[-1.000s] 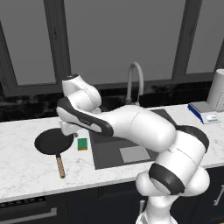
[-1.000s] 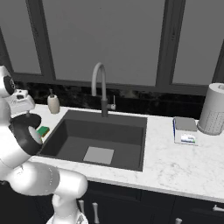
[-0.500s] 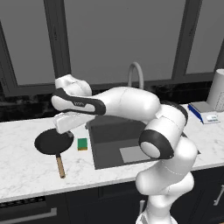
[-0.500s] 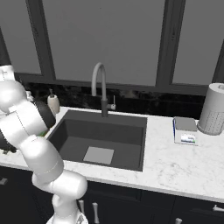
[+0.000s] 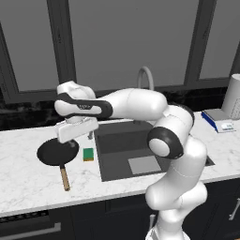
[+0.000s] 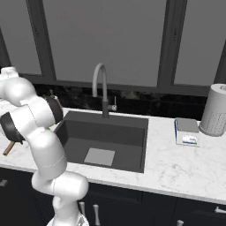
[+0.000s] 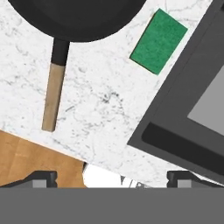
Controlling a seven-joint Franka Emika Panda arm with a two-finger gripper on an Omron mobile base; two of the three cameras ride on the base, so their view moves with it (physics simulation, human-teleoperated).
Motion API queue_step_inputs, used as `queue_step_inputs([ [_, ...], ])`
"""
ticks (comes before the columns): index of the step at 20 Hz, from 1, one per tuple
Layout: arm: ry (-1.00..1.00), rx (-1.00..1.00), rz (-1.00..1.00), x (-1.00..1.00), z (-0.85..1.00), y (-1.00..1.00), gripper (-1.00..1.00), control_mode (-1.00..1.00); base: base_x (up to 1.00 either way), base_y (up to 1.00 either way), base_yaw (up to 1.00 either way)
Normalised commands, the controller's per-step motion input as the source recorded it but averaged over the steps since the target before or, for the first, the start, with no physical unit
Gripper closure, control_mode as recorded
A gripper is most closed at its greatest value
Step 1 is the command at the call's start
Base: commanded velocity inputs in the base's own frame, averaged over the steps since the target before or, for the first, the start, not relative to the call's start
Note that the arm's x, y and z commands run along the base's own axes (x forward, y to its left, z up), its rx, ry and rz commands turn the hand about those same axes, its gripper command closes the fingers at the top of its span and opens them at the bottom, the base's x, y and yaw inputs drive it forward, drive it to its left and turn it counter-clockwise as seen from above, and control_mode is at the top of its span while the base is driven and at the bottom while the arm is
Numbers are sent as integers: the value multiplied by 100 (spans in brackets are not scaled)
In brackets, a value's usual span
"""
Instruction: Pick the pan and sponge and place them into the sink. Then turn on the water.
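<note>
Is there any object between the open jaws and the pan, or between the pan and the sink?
Nothing visible blocks the gripper's way to the pan. Between the pan and the sink, the sponge lies flat on the counter, low enough to lift the pan over.

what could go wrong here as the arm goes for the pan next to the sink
1. The open gripper hovers above the pan, over its rim rather than its wooden handle; closing there could slip off the round edge.
2. The sponge lies close beside the pan, between it and the sink. Dragging the pan sinkward might shove it along.
3. The handle points toward the counter's front edge, so a bumped pan could swing out over it.
</note>
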Motion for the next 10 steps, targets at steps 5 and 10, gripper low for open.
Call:
queue_step_inputs([
  [5,0,8,0,3,-27,2,-100,-100,0,0,0],
  [10,0,0,0,0,-35,31,-100,-100,0,0,0],
])
